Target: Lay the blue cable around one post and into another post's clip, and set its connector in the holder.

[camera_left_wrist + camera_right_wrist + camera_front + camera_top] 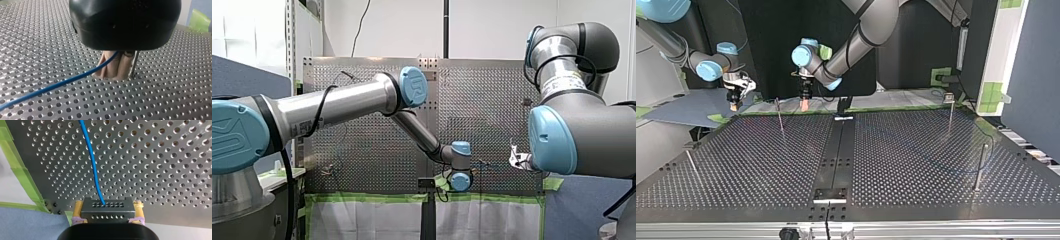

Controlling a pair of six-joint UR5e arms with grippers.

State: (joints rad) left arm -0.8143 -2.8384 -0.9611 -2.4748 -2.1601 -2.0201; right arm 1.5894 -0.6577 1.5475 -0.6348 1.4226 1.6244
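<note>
Blue cable [57, 85] is faint in the top view. Half hidden under black housing [125, 22], the left arm's jaws clench it beside a thin post [133, 63]; the right arm's jaws clamp its connector [107, 211] near the edge of the counter [150, 157].

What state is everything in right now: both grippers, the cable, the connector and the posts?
left gripper: shut on the blue cable.
right gripper: shut on the connector.
blue cable: gripped by the left gripper, its end in the connector.
connector: held off the table, not in any holder.
posts: upright, one right beside the left gripper.
</note>
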